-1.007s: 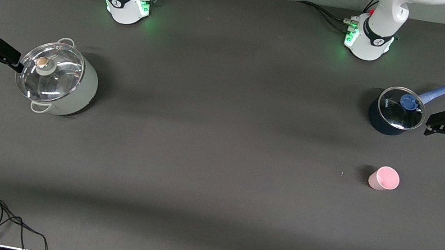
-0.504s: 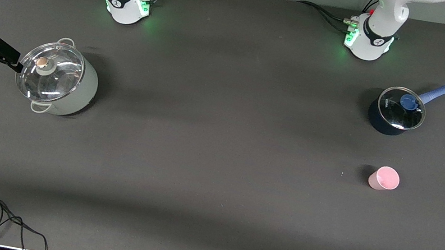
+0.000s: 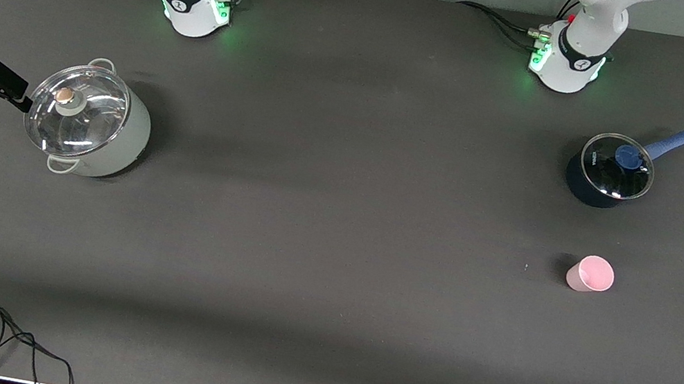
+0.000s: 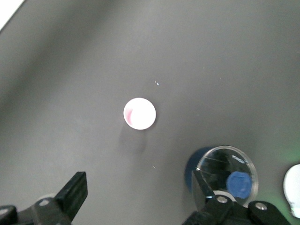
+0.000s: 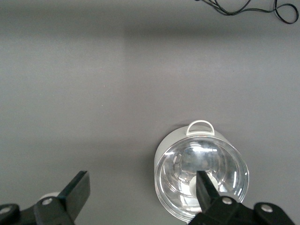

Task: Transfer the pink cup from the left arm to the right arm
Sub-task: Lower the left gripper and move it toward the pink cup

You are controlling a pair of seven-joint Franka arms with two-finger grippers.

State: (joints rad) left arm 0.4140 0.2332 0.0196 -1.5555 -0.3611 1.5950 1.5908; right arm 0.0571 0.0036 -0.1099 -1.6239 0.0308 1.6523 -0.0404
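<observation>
The pink cup (image 3: 590,274) is standing upright on the tabletop (image 3: 327,274) at lower right of the front view, nearer the camera than the blue saucepan (image 3: 610,170). The left end effector (image 4: 138,197), mostly cut off at the right edge, is hanging empty, fingers apart. The right end effector (image 5: 140,199), partly cropped, is waiting spread wide beside the grey pot (image 3: 88,120)

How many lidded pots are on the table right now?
2. The pale green pot sits toward the right arm's end; the dark blue saucepan sits toward the left arm's end, farther from the front camera than the pink cup. None looks hidden.
</observation>
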